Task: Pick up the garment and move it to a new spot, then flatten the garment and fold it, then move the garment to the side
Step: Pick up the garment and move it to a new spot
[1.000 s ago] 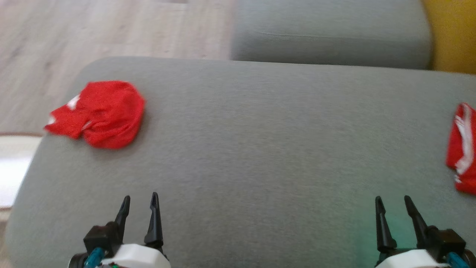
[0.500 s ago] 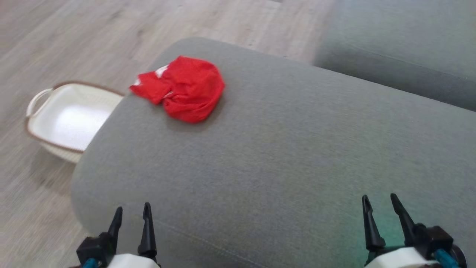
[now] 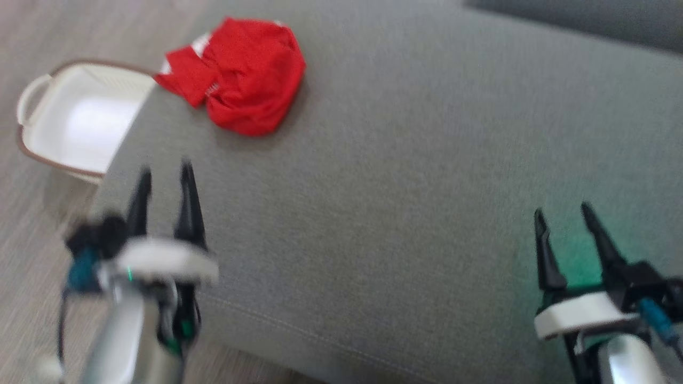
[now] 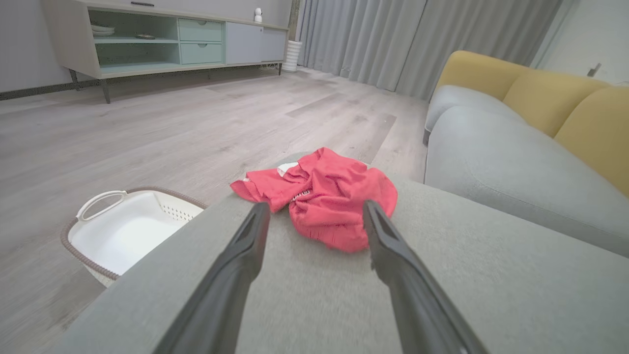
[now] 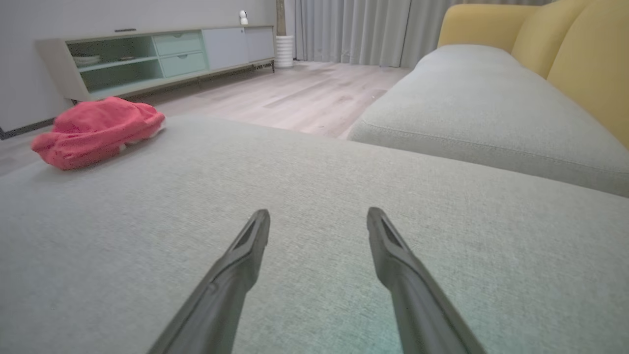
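A crumpled red garment (image 3: 237, 72) with white trim lies at the far left corner of the grey cushion (image 3: 405, 176). In the left wrist view the garment (image 4: 324, 196) sits straight ahead of my left gripper (image 4: 317, 209), a short way beyond its fingertips. My left gripper (image 3: 164, 173) is open and empty, over the cushion's left edge. My right gripper (image 3: 563, 213) is open and empty over the cushion at the lower right. In the right wrist view the garment (image 5: 96, 132) lies far off to the left of my right gripper (image 5: 318, 215).
A white laundry basket (image 3: 74, 120) with a brown rim stands on the wood floor just left of the cushion, below the garment's corner. A second grey sofa seat (image 4: 511, 167) with yellow back cushions (image 4: 545, 98) lies beyond. A low sideboard (image 4: 147, 39) stands by the far wall.
The head camera has swung left and down, so the whole picture shifted. My left gripper has risen in the picture toward the red garment. Both grippers stay open.
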